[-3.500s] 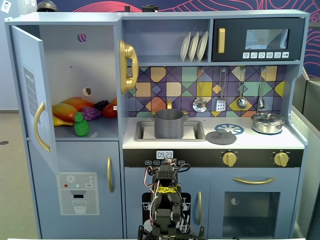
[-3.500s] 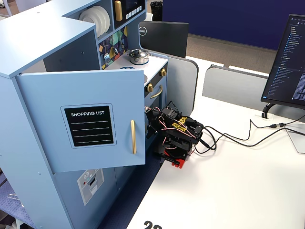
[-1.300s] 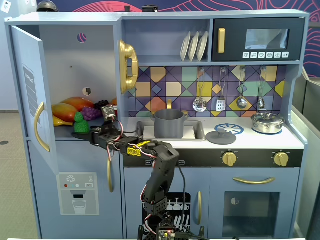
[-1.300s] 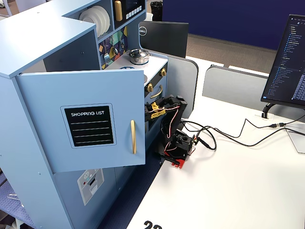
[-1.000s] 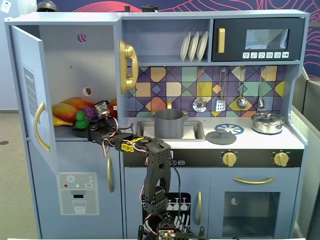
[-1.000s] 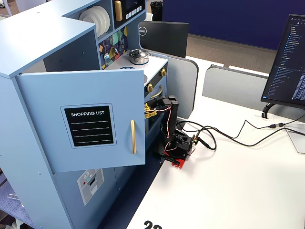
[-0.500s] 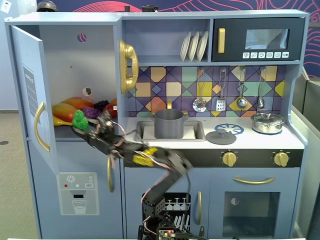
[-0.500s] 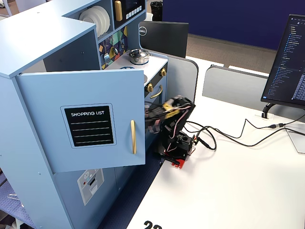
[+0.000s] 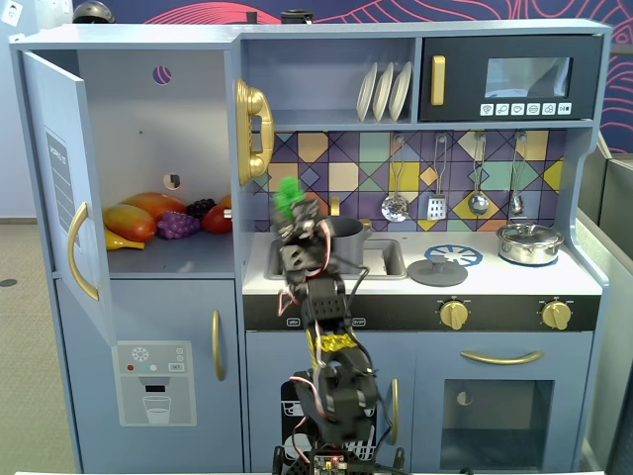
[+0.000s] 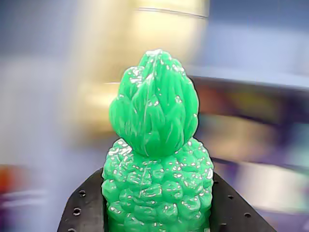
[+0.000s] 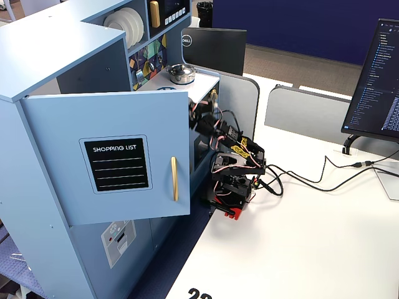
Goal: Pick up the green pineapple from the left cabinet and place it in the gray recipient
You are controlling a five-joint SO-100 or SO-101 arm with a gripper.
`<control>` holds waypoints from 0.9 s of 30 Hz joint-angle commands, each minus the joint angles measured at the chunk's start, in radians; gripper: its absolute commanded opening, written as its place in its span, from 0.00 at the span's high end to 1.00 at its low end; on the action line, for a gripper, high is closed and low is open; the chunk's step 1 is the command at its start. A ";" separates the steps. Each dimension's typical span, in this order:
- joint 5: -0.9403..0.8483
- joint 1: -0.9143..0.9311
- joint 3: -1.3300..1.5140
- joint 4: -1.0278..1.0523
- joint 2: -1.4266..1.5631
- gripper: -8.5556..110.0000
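My gripper (image 9: pixel 297 226) is shut on the green pineapple (image 9: pixel 288 196) and holds it upright in the air. It is in front of the counter, just right of the open left cabinet (image 9: pixel 148 129) and just left of the gray recipient (image 9: pixel 348 237). The recipient stands by the sink and my gripper partly hides it. In the wrist view the bumpy pineapple (image 10: pixel 157 164) fills the middle, leafy top up, between my two black fingers (image 10: pixel 84 210). The background there is blurred. In the side fixed view the arm (image 11: pixel 234 168) shows, but the cabinet door hides the pineapple.
Orange mangoes (image 9: pixel 134 220), purple grapes (image 9: pixel 178 226) and a red fruit lie on the cabinet shelf. The blue door (image 9: pixel 59 178) stands open at left. A gold phone handle (image 9: pixel 252 129) hangs just above the pineapple. A gray lid (image 9: pixel 437 269) and a silver lidded pot (image 9: pixel 529 242) are on the counter.
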 commanded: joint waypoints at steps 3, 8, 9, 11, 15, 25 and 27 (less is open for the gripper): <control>-0.008 0.161 -0.321 0.003 -0.403 0.93; -0.005 0.169 -0.495 -0.086 -0.723 0.93; 0.002 0.169 -0.529 -0.078 -0.769 0.93; -0.028 0.178 -0.588 -0.058 -0.854 0.93; 0.008 0.212 -0.638 -0.052 -0.937 0.81; 0.133 0.219 -0.575 0.025 -0.833 0.59; 0.123 0.221 -0.603 0.041 -0.824 0.60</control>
